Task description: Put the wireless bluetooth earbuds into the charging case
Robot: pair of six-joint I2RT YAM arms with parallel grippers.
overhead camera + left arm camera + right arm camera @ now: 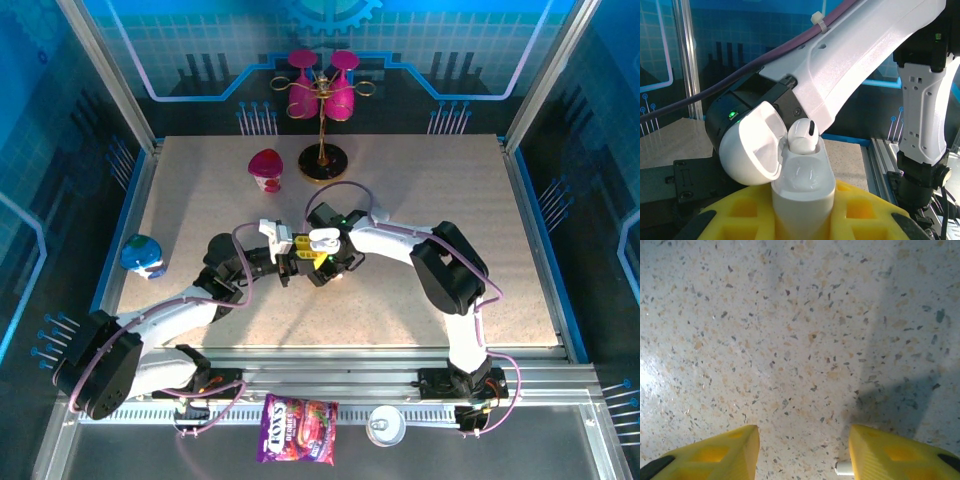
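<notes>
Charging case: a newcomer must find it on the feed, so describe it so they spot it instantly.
At the middle of the speckled table, between the yellow fingers of the left gripper, sits the charging case. It is a glossy white pebble, lid hinged open, one earbud standing inside, unlike the angular white arm shell beside it.

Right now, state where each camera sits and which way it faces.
Top external: above and behind the bases, looking down on the table; left arm and right arm meet mid-table.
Left wrist: looks forward along the left gripper, shut on the open charging case holding an earbud.
Right wrist: looks straight down at the table between the right gripper's open fingers.
Top and left wrist share the charging case and right arm.
</notes>
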